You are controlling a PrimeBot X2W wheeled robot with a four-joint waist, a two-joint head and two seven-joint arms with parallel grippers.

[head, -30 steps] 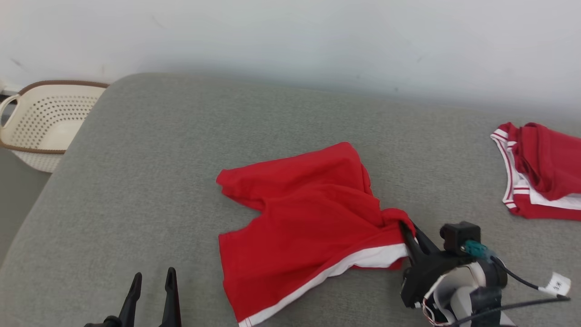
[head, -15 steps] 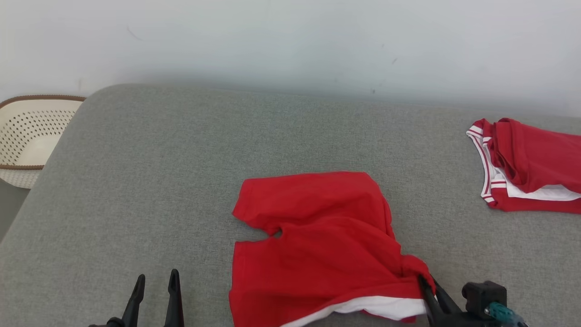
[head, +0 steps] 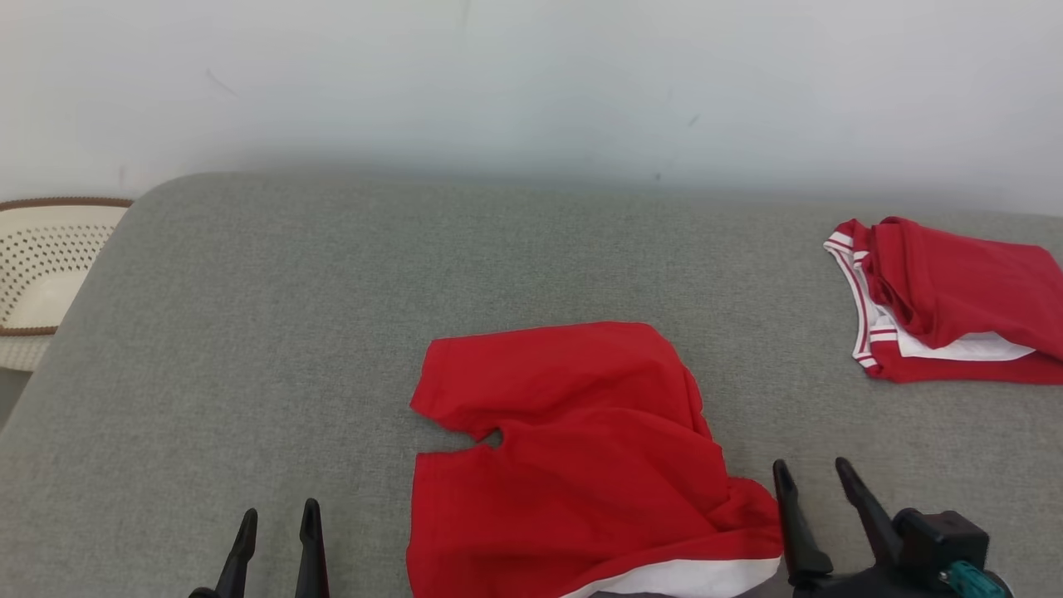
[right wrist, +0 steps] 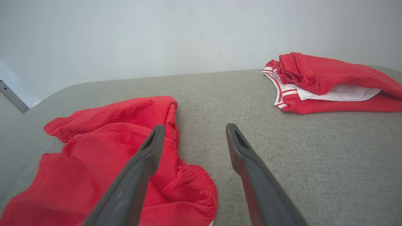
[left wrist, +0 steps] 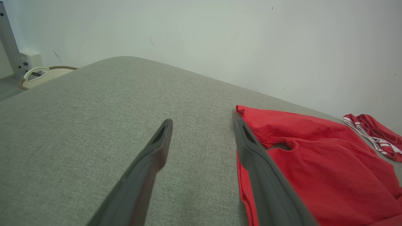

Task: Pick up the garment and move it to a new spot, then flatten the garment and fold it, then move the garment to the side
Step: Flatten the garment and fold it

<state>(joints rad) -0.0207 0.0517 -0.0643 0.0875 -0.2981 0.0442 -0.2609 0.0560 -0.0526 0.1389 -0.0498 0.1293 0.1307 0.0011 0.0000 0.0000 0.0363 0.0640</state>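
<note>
Your red shorts (head: 573, 465) lie crumpled flat on the grey upholstered bench (head: 332, 291), at the near middle. The notch between the two legs faces left, the bunched elastic corner is at the near right, and a white band along the near edge runs off the bottom of the head view. Your right gripper (head: 810, 465) sits just beside that bunched corner with its jaws spread and nothing between them. Your left gripper (head: 280, 511) is low at the near left, also spread wide and holding nothing, well apart from the shorts. You have broad bare fabric to the left of the shorts, out to the bench's rounded left edge, and more behind them up to the pale wall (head: 531, 83). To the right, a strip of bare bench separates the shorts from a folded red-and-white garment (head: 947, 299) at the far right, which reaches the right edge of the head view. Beyond the left edge, lower than the bench top, stands a cream perforated basket (head: 41, 266) with a brown rim; you can see its holed inner wall.
</note>
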